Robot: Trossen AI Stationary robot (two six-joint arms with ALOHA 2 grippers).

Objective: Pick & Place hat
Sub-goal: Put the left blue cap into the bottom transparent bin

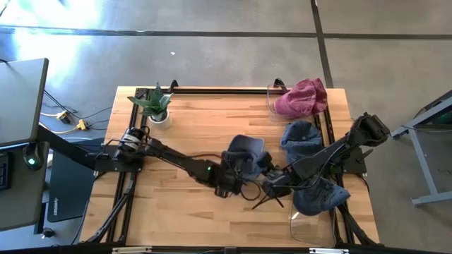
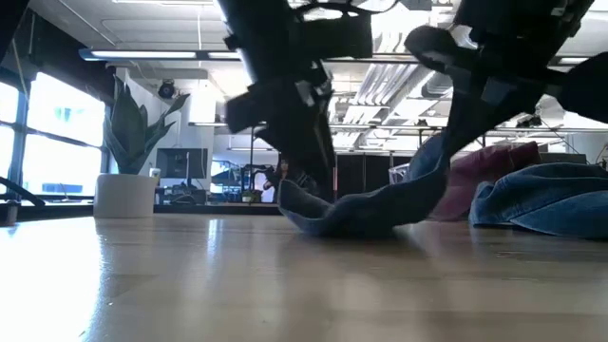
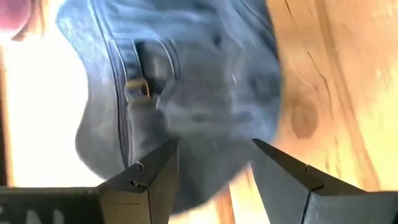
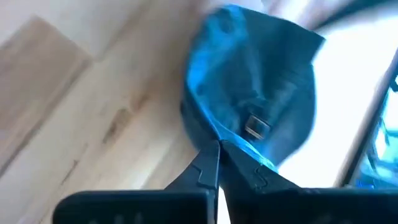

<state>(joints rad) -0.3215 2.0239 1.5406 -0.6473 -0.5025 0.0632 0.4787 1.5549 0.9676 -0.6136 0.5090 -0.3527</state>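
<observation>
Both grippers work one blue denim hat (image 1: 245, 149): right gripper (image 4: 217, 149) pinches it (left gripper's (image 3: 214, 163) fingers apart); placing remains.

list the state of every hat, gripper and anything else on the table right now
blue hat: at table centre, edge pinched by the right gripper, partly lifted
right gripper: shut on the blue hat's edge
left gripper: open, fingers either side of the blue hat
pink hat: crumpled at the far right corner
denim hats: piled loosely on the right side
potted plant: upright
</observation>
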